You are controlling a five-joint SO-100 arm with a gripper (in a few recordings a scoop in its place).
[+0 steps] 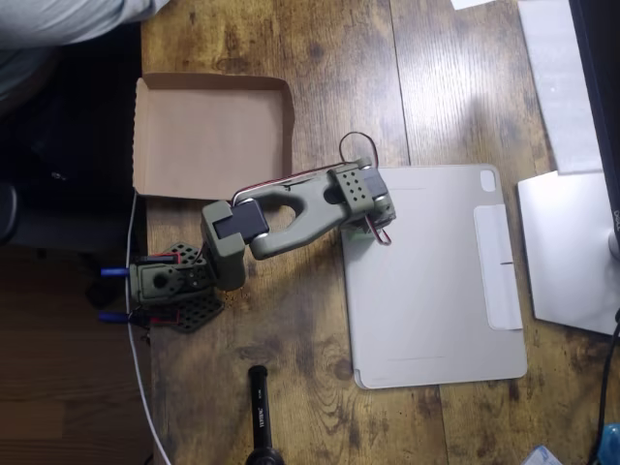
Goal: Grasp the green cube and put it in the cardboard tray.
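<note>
Cardboard tray [208,136]: shallow brown square, low folded rims, bare bottom, at the desk's [320,58] left edge.
Arm [291,208]: olive-green, reaching onto the pale-grey tablet cover [436,281].
Jaws: hidden beneath wrist; state cannot be told.

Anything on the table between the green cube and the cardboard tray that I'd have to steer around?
Nothing visible. A pale-green patch, apparently the green cube, peeks out under the gripper at the tablet cover's corner. Only bare wooden table lies between it and the cardboard tray's near rim.
</note>
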